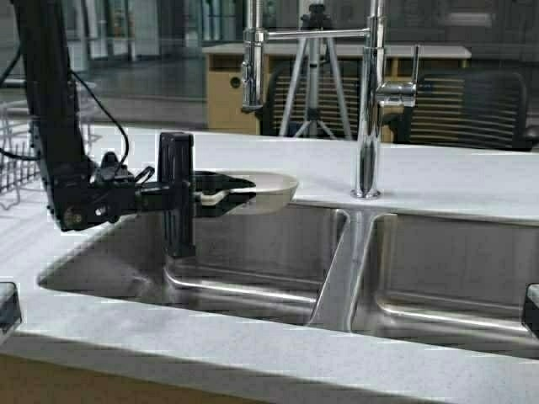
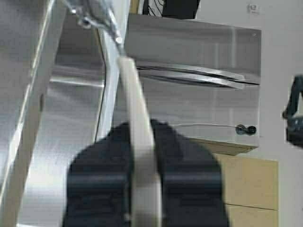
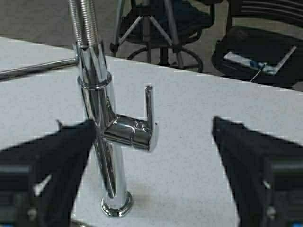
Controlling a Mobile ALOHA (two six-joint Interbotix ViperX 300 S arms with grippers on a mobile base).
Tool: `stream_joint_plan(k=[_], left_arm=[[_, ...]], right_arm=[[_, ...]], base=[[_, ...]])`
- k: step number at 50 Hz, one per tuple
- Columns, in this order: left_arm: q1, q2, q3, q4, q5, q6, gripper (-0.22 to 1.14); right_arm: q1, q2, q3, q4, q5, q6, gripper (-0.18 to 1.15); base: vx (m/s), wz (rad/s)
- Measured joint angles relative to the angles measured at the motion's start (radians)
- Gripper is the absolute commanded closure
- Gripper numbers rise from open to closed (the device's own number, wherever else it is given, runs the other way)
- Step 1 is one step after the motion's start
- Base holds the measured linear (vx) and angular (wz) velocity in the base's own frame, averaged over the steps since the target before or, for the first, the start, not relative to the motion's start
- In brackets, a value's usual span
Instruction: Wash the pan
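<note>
Now pan (image 1: 265, 190) handle clamped between left fingers (image 2: 184, 170) over sink (image 1: 253, 252); right fingers (image 3: 52, 165) wide.

A double sink (image 1: 253, 269) is set into the desk (image 1: 253, 353), its two basins parted by a divider (image 1: 337, 269) running front to back. The tap (image 1: 368, 126) stands on the desk behind the divider, its lever (image 1: 404, 84) on the right and its spout (image 1: 251, 76) reaching left over the left basin. The left gripper (image 1: 221, 192) reaches in from the left above the left basin, jaws closed on the handle of the pan (image 1: 265, 190), which hangs over the basin's back part, below the spout. A rack (image 1: 13, 160) sits on the desk at far left. The right gripper (image 3: 151, 156) faces the tap, jaws apart. Chairs (image 1: 472, 105) and a tripod (image 1: 312, 76) stand behind the desk.
</note>
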Motion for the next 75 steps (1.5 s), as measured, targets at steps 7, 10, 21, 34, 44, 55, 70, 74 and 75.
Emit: stream_joint_plan(k=[7,10,21,34,44,55,70,74,75], left_arm=[[0.003,0.009,0.012,-0.008,0.002,0.014,0.89],[0.002,0.014,0.012,-0.011,0.002,0.014,0.89],[-0.002,0.032,0.005,-0.014,-0.017,0.014,0.89],[-0.002,0.034,-0.002,-0.017,-0.023,0.014,0.89],[0.000,0.034,-0.002,-0.017,-0.029,0.014,0.89],[-0.002,0.034,-0.002,-0.017,-0.032,0.014,0.89],[0.002,0.034,0.002,-0.017,-0.032,0.014,0.89],[0.000,0.034,0.002,-0.017,-0.034,0.014,0.89],[0.000,0.034,0.002,-0.017,-0.035,0.014,0.89]], right_arm=[[0.005,0.141,-0.117,0.000,0.002,0.009,-0.07],[0.006,0.195,-0.164,-0.002,0.011,0.018,-0.07],[0.006,0.362,-0.305,-0.002,0.038,0.025,-0.07],[0.006,0.509,-0.465,-0.002,0.110,0.026,-0.07],[-0.014,0.565,-0.534,0.000,0.161,0.028,-0.07],[-0.081,0.568,-0.538,0.032,0.179,0.032,-0.07],[-0.115,0.555,-0.529,0.032,0.189,0.029,-0.07],[-0.118,0.538,-0.522,0.032,0.189,0.026,-0.07],[-0.120,0.532,-0.520,0.032,0.189,0.028,-0.07]], base=[[0.00,0.00],[0.00,0.00],[0.00,0.00],[0.00,0.00],[0.00,0.00],[0.00,0.00],[0.00,0.00],[0.00,0.00],[0.00,0.00]])
